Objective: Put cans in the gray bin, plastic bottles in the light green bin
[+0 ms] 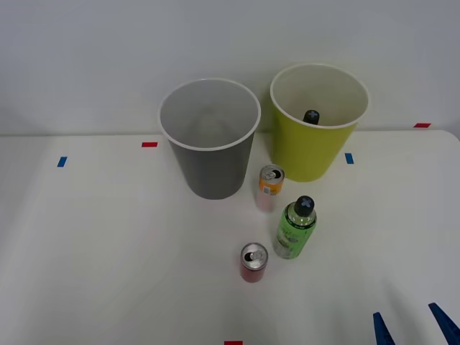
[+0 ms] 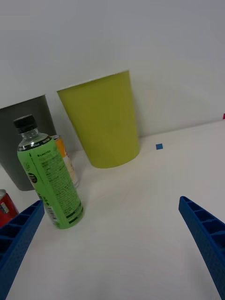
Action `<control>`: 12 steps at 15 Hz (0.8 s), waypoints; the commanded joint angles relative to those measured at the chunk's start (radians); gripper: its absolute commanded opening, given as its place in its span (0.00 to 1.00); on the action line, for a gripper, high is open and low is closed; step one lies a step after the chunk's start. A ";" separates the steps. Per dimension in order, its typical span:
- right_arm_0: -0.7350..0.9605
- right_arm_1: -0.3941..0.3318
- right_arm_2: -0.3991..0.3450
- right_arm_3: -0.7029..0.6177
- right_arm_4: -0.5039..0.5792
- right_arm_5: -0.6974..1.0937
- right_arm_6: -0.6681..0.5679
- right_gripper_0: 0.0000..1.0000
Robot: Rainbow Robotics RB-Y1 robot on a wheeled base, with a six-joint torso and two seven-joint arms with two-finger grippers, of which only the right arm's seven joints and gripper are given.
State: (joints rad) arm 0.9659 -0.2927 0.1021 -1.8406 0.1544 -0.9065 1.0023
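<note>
A green-labelled plastic bottle (image 1: 295, 230) stood upright on the white table (image 1: 108, 251), the centre of a half-sorted scene, as the robot's right gripper (image 1: 415, 327) hung with its blue ribbed fingers (image 2: 206, 239) spread wide and holding nothing, low over the table and nearer the robot than the bottle, off to the bottle's right. Just beyond the bottle and slightly to its left stood the orange-and-pink can (image 1: 269, 187), upright with its silver top showing; nearer the robot and to the bottle's left stood the short red can (image 1: 253, 262), apart from the bottle. Behind the bottle rose the light green bin (image 1: 316, 147), where a black cap (image 1: 311, 116) of a second bottle showed inside, suggesting one bottle was already sorted. The gray bin (image 1: 210, 162) stood beyond and to the left of the bottle, with no can visible in it. The step in hand appeared to be the approach to the green-labelled bottle. The next move would call for bringing the open fingers around the bottle's body without knocking it or the can just behind it, closing, then lifting clear of the green bin's tall rim.
</note>
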 commanded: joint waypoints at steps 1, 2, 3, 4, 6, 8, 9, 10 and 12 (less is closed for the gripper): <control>-0.016 -0.056 0.047 0.001 -0.058 -0.022 0.180 1.00; -0.018 -0.071 0.077 0.001 -0.104 -0.022 0.237 1.00; -0.021 -0.089 0.117 0.001 -0.165 -0.022 0.314 1.00; -0.026 -0.100 0.137 0.000 -0.194 -0.022 0.364 1.00; -0.050 -0.114 0.171 0.001 -0.250 -0.012 0.446 1.00; -0.084 -0.120 0.206 0.001 -0.297 0.008 0.490 1.00; -0.107 -0.123 0.226 0.001 -0.328 0.023 0.518 1.00; -0.128 -0.128 0.238 0.001 -0.348 0.037 0.539 1.00; -0.177 -0.135 0.266 0.012 -0.377 0.055 0.547 1.00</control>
State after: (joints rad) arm 0.8132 -0.4233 0.3533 -1.8366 -0.2093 -0.8608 1.5454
